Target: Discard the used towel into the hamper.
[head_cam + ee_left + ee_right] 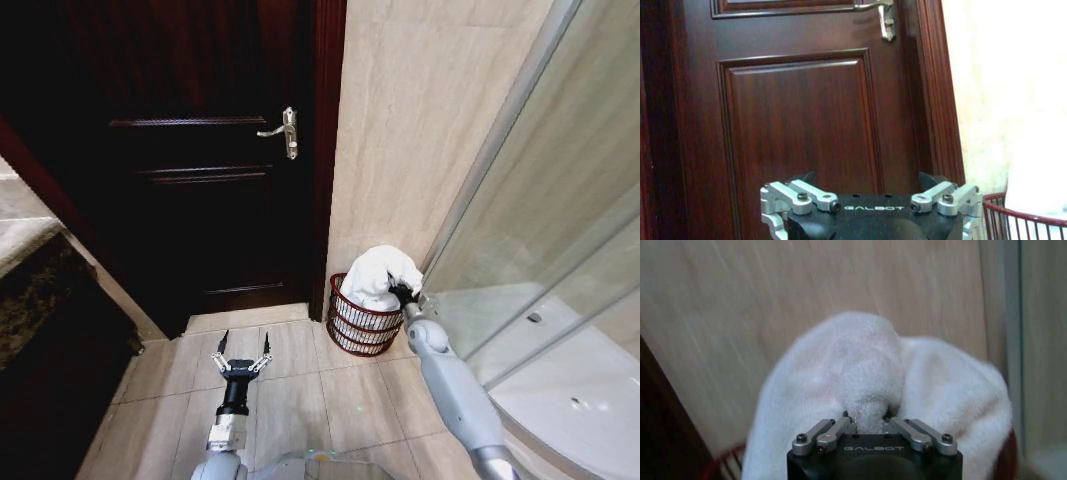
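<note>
Here the right pincer (400, 294) is clamped on the white towel (378, 272) over the hamper (355, 330) — left pincer (242, 352) spread apart.

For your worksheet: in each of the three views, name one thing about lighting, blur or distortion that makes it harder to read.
Head view: door sinks into deep shadow, and straight edges bow outward. Left wrist view: wall washes out pale beside the left tool. Right wrist view: towel soft-edged, background smeared.
</note>
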